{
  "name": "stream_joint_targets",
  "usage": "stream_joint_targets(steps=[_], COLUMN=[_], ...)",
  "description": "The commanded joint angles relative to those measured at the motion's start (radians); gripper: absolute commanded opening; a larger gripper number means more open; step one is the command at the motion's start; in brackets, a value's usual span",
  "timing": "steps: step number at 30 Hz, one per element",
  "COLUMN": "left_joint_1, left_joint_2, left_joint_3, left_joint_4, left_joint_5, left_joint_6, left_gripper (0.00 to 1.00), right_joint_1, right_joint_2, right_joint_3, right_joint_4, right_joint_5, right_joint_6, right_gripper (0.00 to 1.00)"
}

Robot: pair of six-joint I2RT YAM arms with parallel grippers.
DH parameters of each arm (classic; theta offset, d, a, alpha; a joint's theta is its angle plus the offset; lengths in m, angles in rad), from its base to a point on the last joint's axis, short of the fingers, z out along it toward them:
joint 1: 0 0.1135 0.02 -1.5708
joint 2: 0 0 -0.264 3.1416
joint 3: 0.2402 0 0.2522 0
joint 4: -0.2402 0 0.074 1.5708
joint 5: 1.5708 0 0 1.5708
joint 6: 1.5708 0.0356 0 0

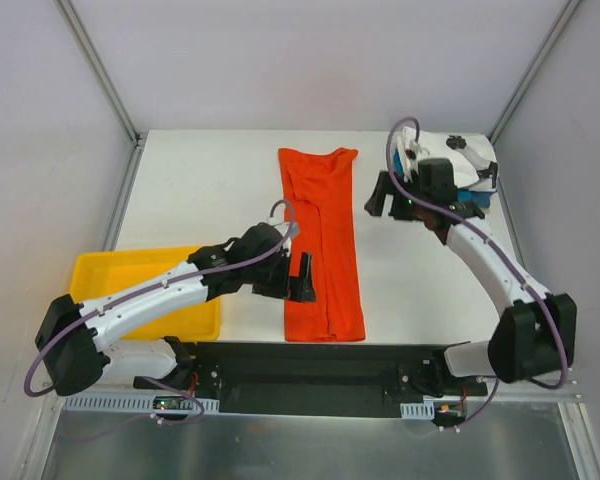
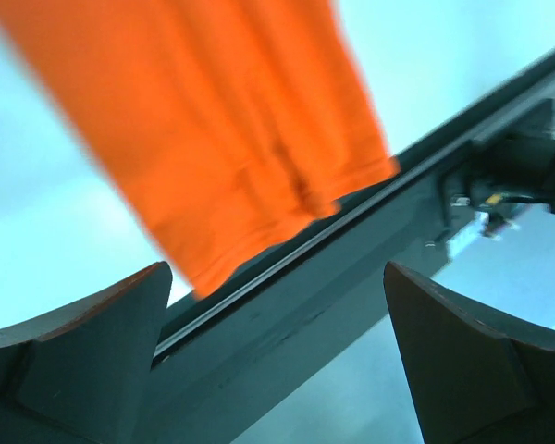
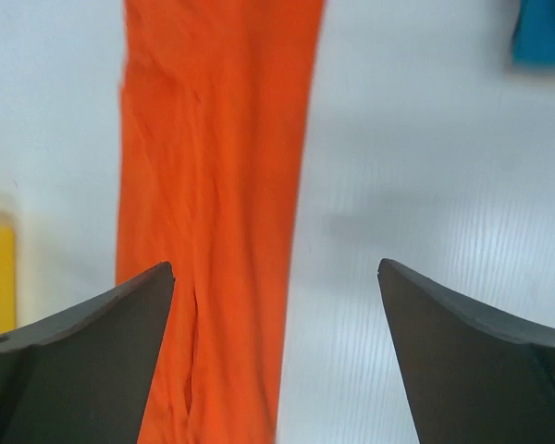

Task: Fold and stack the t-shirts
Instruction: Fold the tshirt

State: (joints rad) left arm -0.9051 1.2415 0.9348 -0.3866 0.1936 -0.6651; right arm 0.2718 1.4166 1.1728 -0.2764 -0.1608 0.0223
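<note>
The orange-red t-shirt [image 1: 322, 245] lies on the white table as a long narrow strip, folded lengthwise and running from far to near. My left gripper [image 1: 302, 284] hovers open over the strip's left edge near its near end. In the left wrist view, the hem of the orange-red t-shirt [image 2: 231, 139] shows beyond the left gripper [image 2: 276, 270], which holds nothing. My right gripper [image 1: 385, 200] is open, just right of the strip's far half. The right wrist view shows the orange-red t-shirt [image 3: 213, 185] ahead of the empty right gripper [image 3: 276, 268]. A white t-shirt [image 1: 477, 155] lies on a teal-blue t-shirt [image 1: 472, 198] at the back right.
A yellow tray [image 1: 145, 290] sits at the table's near left, under the left arm. The black rail [image 2: 351, 277] runs along the table's near edge, just past the shirt's hem. Grey walls close in the back and both sides.
</note>
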Motion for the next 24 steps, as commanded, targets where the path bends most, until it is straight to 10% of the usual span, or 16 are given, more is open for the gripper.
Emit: stream_joint_targets(steps=[1, 14, 24], left_joint_1=[0.015, 0.009, 0.009], left_joint_2=[-0.111, -0.022, 0.125], left_joint_3=[-0.160, -0.361, -0.355], left_joint_4=[-0.074, 0.175, 0.221], left_joint_5=[-0.065, 0.081, 0.159], left_joint_6=[-0.105, -0.283, -0.298], left_gripper=[0.99, 0.86, 0.42], right_joint_1=[0.010, 0.242, 0.329], right_joint_2=[-0.174, -0.553, -0.499], right_joint_3=[-0.258, -0.654, -0.754], right_joint_4=[-0.064, -0.297, -0.221], right_joint_5=[-0.022, -0.137, -0.301], right_joint_6=[0.194, 0.330, 0.369], right_gripper=[0.97, 0.99, 0.93])
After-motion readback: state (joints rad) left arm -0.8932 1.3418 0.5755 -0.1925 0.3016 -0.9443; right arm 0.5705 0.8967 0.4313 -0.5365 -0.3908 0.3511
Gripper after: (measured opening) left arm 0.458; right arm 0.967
